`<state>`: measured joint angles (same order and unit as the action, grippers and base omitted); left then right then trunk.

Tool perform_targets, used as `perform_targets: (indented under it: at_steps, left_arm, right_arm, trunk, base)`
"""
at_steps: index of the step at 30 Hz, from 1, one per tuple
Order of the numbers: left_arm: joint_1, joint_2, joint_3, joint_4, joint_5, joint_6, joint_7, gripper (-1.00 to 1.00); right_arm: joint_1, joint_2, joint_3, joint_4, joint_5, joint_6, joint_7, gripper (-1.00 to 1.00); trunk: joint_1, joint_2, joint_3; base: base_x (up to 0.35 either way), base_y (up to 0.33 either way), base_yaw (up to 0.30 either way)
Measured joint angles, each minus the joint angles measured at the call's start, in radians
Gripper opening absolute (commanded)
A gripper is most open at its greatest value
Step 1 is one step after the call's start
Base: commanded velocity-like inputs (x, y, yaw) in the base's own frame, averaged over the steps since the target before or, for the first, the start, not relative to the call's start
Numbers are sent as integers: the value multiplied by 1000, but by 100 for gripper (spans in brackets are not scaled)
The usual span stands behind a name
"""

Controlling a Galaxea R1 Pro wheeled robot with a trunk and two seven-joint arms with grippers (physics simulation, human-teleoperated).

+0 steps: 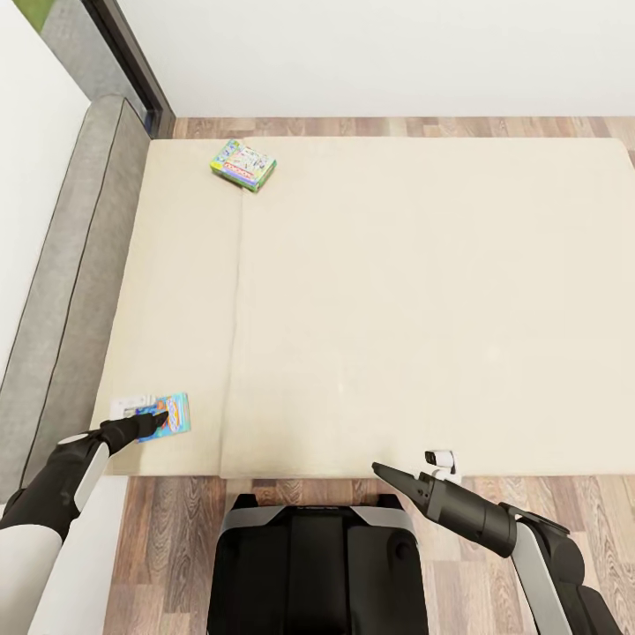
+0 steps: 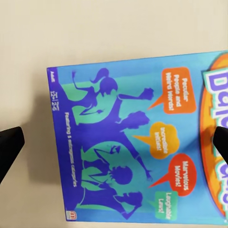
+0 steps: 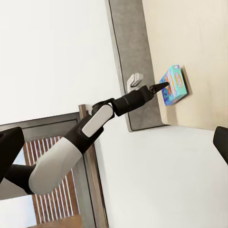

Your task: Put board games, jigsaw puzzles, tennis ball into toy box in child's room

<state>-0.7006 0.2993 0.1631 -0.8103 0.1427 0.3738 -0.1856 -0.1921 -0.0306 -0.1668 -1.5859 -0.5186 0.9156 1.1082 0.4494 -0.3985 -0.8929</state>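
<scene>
On the beige bed [image 1: 397,300], a blue board game [image 1: 169,414] with cartoon figures lies flat at the near left corner. My left gripper [image 1: 150,425] hovers right over it, open. In the left wrist view the blue board game [image 2: 123,142] spans the space between my fingertips [image 2: 9,147], which stand wide apart. A green-white board game [image 1: 243,164] lies at the far left of the mattress. My right gripper [image 1: 395,479] is open and holds nothing, by the bed's front edge. The right wrist view looks across at the left arm [image 3: 95,123] and the blue board game [image 3: 174,85].
The grey headboard [image 1: 70,282] runs along the bed's left side, against a white wall. Wooden floor [image 1: 494,494] lies in front of and beyond the bed. My dark base [image 1: 317,564] stands close against the front edge. A dark frame [image 1: 132,53] stands at the far left.
</scene>
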Motion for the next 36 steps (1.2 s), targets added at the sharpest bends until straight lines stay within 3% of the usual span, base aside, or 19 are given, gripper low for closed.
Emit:
perform_targets:
  at_steps: [7,19,36]
  left_arm:
    - [-2,2,0,1,1,0,-3,100]
    - [-5,23,3,7,-1,3,-94,100]
    - [-5,33,3,9,1,6,-108,100]
  right_arm:
    - [0,0,0,0,0,0,-1,100]
    - [-1,1,2,0,0,0,-2,100]
    - [-1,0,3,0,1,0,-2,100]
  trunk:
    - [0,0,0]
    - [0,0,0]
    - [0,0,0]
  base:
    - [0,0,0]
    - [0,0,0]
    - [0,0,0]
